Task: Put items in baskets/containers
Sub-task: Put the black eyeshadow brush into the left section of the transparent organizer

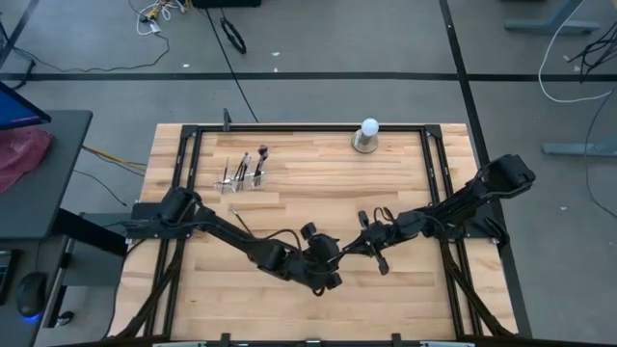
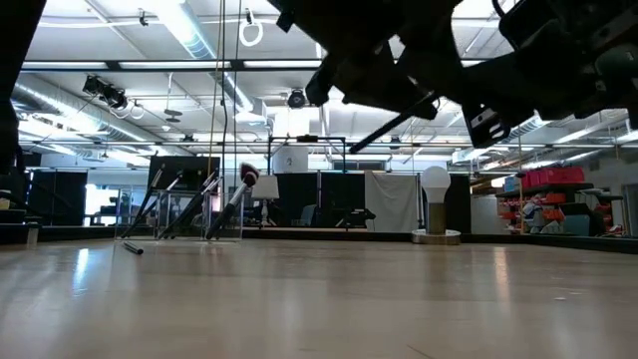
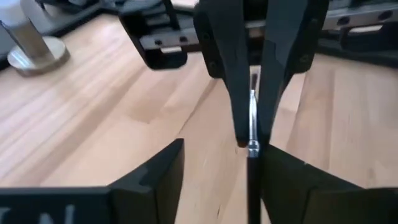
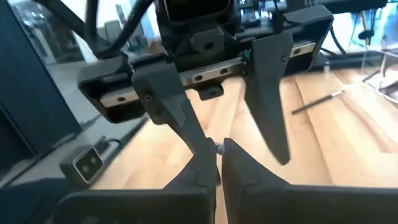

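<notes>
A thin dark makeup brush [image 2: 394,122] with a silver ferrule hangs in the air over the table's middle. My right gripper [image 4: 219,152] is shut on it. My left gripper [image 3: 224,149] faces it, open, with a finger on either side of the brush's dark handle [image 3: 252,186]. In the high view the two grippers meet at the brush [image 1: 349,248]. The clear holder [image 1: 243,181] stands at the far left with several brushes [image 2: 244,184] leaning in it. One more brush [image 2: 133,248] lies flat on the table beside the holder. My right gripper pinches the brush between its two fingers [image 3: 236,93] at the silver ferrule [image 3: 253,115]. The brush is lifted clear of the table and tilted, and its handle reaches out past the fingertips between my left gripper's fingers. My left gripper: the handle runs close along one finger [image 3: 292,186]; whether it touches I cannot tell.
A white ball on a grey round base [image 1: 367,133] stands at the far edge, right of the holder. A black frame [image 1: 289,127] runs around the tabletop. Bare wood lies between the arms and the holder [image 4: 385,87].
</notes>
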Robot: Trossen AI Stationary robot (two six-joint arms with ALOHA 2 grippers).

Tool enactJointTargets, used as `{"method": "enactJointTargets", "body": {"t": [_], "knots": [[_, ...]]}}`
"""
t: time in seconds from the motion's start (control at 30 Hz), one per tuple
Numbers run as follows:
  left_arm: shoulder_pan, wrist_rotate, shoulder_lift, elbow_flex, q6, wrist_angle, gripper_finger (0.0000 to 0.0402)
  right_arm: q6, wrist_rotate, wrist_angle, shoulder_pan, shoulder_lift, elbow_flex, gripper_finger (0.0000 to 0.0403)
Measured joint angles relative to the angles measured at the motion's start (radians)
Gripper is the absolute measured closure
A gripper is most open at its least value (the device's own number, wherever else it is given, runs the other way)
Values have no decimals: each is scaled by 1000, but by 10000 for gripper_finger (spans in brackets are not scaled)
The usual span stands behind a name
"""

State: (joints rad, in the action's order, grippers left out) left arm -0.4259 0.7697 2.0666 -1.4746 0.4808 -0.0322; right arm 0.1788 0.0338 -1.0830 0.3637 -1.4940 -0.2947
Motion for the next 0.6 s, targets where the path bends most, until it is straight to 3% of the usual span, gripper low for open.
{"method": "enactJointTargets", "body": {"t": [0.37, 0.47, 0.6], "knots": [[4, -99, 0, 0, 58, -82, 375, -4, 33, 66, -1, 0, -8, 389], [4, -105, 0, -1, 57, -98, 382, -8, 35, 84, -3, 5, -8, 370], [-19, -53, -7, 0, 87, -216, 381, -45, 29, 233, -9, 92, -7, 331]]}}
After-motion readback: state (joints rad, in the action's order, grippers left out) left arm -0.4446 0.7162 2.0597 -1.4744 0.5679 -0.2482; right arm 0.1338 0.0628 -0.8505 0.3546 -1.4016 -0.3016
